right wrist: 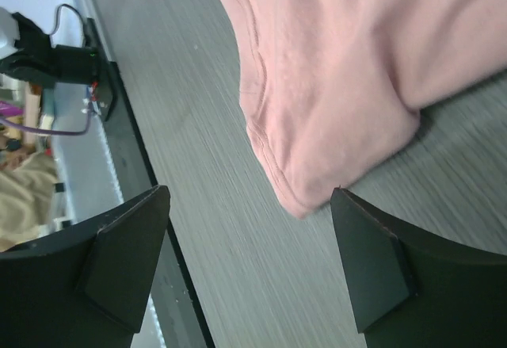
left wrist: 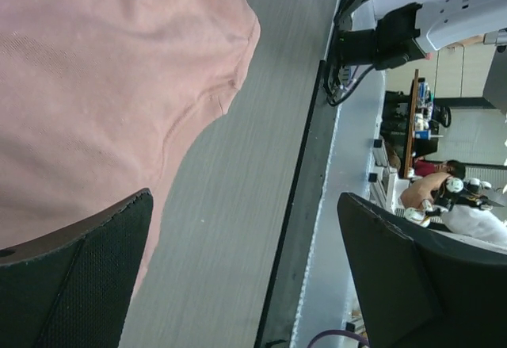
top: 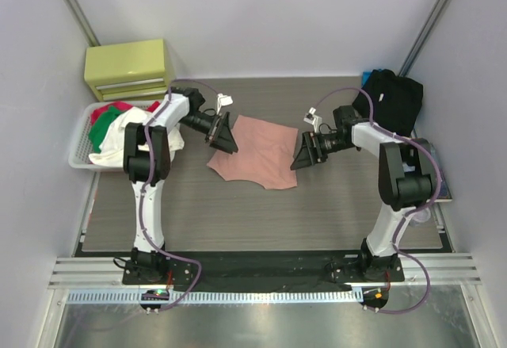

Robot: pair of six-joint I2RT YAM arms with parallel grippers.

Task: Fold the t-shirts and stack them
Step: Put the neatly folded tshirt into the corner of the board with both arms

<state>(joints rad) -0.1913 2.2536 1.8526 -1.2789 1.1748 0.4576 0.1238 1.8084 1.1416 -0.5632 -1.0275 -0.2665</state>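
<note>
The salmon-pink t-shirt [top: 257,151] lies folded in the middle of the table; its print is hidden. It also shows in the left wrist view [left wrist: 95,86] and the right wrist view [right wrist: 348,70]. My left gripper [top: 224,138] is open and empty at the shirt's left edge. My right gripper [top: 305,156] is open and empty at the shirt's right corner, the cloth's tip lying just off its fingers [right wrist: 372,261]. A black t-shirt [top: 392,98] lies crumpled at the table's far right.
A white basket [top: 79,146] with red, green and white clothes sits at the left edge. A yellow-green drawer box [top: 129,68] stands behind it. A dark flat item [top: 437,175] lies at the right edge.
</note>
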